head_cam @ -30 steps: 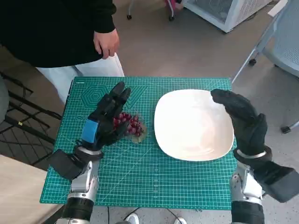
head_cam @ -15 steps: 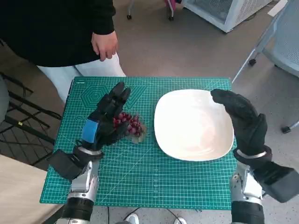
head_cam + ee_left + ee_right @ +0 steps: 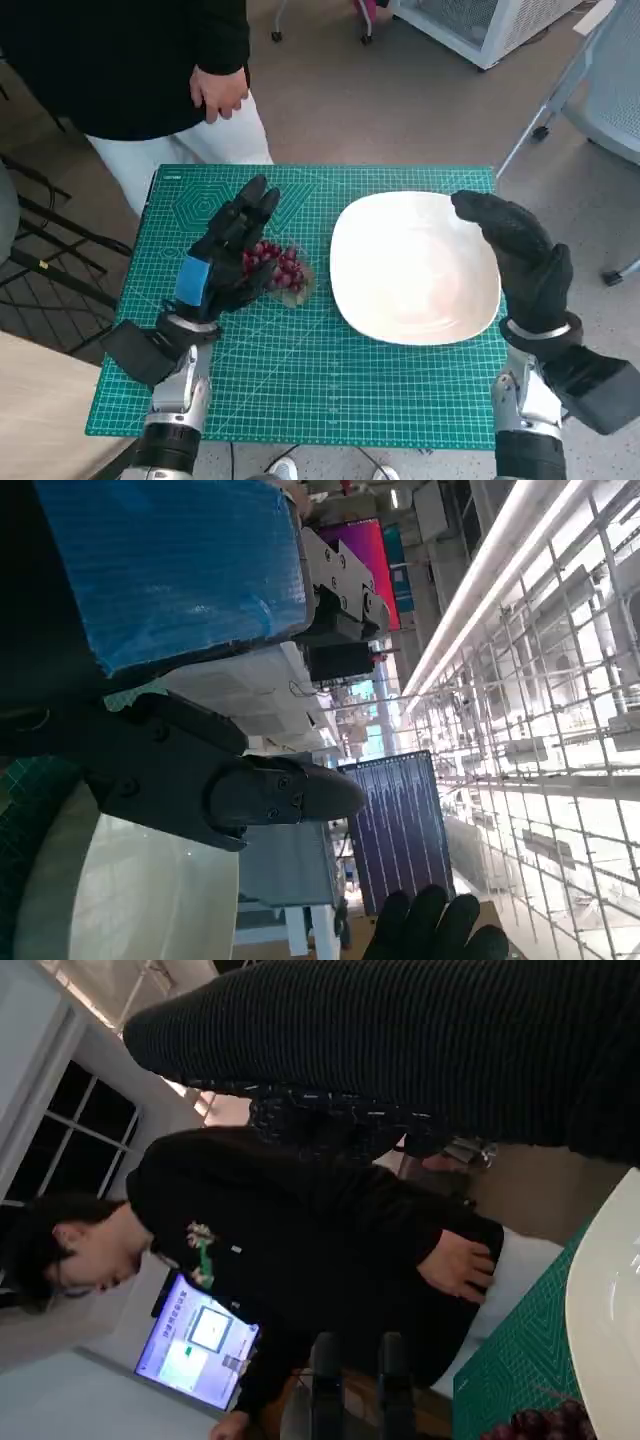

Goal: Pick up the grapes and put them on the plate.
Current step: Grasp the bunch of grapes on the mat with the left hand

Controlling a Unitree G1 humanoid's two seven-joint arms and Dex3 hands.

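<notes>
A bunch of dark red grapes lies on the green cutting mat, just left of the white plate. My left hand is at the grapes' left side, fingers stretched out and partly over the bunch, holding nothing that I can see. Over the plate's right edge my right hand stands upright with fingers together, empty. In the right wrist view the grapes and the plate's rim show near a corner. The left wrist view shows the blue-taped back and part of the plate.
The green mat covers the small table. A person in a black top stands at the table's far left corner, one hand hanging near the edge. An office chair stands at the far right.
Both of my hands and the grapes have stayed put. The person's hand at the far edge has shifted slightly up and left.
</notes>
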